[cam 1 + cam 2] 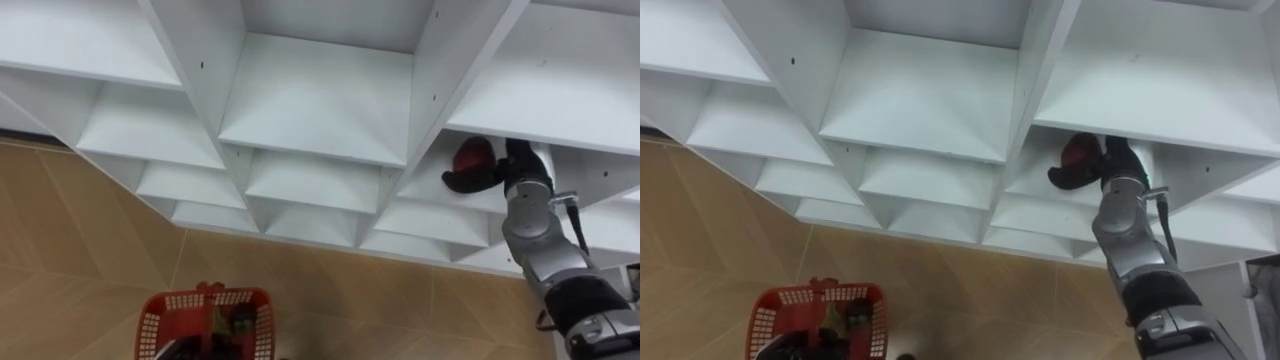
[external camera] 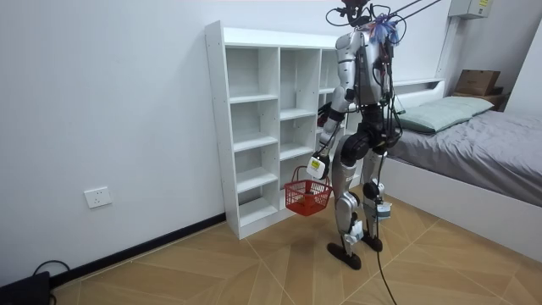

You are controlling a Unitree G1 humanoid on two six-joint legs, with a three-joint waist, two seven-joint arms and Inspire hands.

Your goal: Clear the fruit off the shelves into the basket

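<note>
White closet (image 1: 320,100), open compartment — right hand (image 1: 503,172) round red fruit (image 1: 472,156)

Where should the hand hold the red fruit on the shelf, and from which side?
Grip the red fruit around its round middle, through the open front of its compartment; walls close the other sides. The right hand curls round it so.

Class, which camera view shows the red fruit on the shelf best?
Left eye view: the red fruit shows plainly, the right hand's fingers curled round it. The right eye view is nearly equal; the room view is too distant.
</note>
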